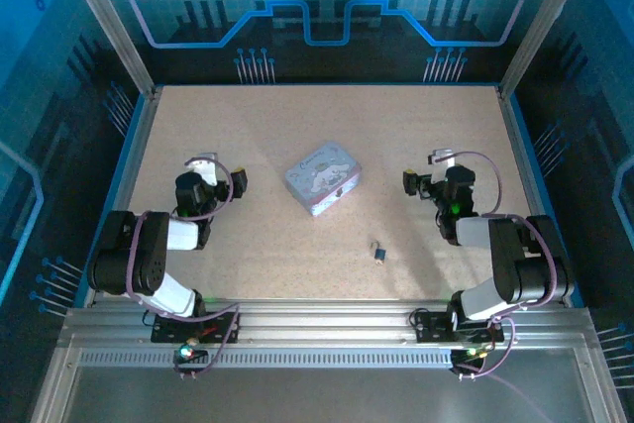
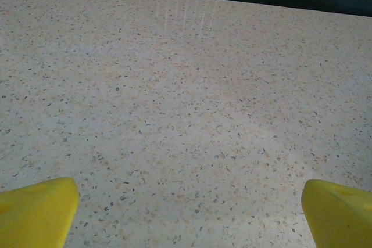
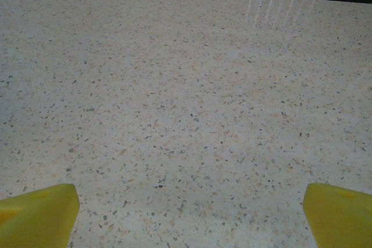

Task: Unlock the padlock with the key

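Left claw [image 1: 220, 169]: spread wide, nothing between the jaws, low over the tabletop [image 1: 297, 116]. In its wrist view, two yellow fingers [image 2: 36, 212] sit at the bottom corners, with bare speckled surface between and ahead of them

Right claw [image 1: 426, 167]: likewise spread wide, holding nothing. Its wrist view is much the same, with a yellow fingertip [image 3: 35, 216] in each lower corner

Tin [image 1: 322, 178]: pale, cartoon lid, lying askew between the two claws, well apart from both

Padlock [image 1: 379, 254]: small dark body on the tabletop, back from the right claw toward the arm bases and off to its left. Well apart from it, farther still from the left claw

Key: a pale sliver at the padlock's far edge may be key or shackle, too small to tell
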`<action>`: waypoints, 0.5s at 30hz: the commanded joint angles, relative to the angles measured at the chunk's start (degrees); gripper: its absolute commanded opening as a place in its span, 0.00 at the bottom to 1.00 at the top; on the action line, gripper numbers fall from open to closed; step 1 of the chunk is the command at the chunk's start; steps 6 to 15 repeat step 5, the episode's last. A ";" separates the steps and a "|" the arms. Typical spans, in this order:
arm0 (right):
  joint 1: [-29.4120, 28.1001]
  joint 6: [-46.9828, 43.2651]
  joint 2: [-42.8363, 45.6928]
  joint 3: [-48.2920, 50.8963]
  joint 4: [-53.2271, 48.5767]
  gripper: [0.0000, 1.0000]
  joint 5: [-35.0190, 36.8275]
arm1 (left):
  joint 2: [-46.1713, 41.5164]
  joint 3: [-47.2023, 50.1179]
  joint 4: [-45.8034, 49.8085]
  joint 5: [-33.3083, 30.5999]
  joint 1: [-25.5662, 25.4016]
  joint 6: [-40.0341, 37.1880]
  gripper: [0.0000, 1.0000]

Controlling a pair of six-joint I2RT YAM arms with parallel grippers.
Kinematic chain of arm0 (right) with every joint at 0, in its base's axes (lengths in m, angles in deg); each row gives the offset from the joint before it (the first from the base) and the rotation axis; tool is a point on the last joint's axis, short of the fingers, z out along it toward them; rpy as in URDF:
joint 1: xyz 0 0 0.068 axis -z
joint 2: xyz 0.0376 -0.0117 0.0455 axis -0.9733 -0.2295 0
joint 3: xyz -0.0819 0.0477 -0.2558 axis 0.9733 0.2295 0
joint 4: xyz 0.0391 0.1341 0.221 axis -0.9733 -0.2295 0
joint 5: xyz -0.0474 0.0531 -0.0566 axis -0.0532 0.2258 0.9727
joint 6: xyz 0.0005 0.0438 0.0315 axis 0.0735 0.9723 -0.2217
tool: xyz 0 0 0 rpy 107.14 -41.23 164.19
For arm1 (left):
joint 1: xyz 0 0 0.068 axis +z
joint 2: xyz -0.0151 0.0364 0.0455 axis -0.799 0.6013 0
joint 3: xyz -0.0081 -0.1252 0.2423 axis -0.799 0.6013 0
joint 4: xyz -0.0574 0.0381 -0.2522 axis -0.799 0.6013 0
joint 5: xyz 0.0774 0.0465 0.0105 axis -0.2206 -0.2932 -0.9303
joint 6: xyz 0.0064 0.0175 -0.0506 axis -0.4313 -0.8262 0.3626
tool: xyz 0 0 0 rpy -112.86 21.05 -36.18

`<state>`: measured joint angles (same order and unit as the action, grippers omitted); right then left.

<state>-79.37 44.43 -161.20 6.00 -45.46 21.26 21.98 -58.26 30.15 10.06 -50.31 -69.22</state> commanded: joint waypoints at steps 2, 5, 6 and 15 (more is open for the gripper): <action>-0.84 -0.97 -0.57 -1.22 0.50 1.00 0.68 | 0.04 -0.86 -0.86 -0.47 -0.26 0.22 0.99; -0.79 -0.97 -0.63 -1.33 0.46 1.00 0.72 | 0.03 -0.92 -0.91 -0.40 -0.26 0.11 0.99; -0.79 -0.97 -0.63 -1.33 0.46 1.00 0.72 | 0.03 -0.92 -0.91 -0.40 -0.26 0.11 0.99; -0.79 -0.97 -0.63 -1.33 0.46 1.00 0.72 | 0.03 -0.92 -0.91 -0.40 -0.26 0.11 0.99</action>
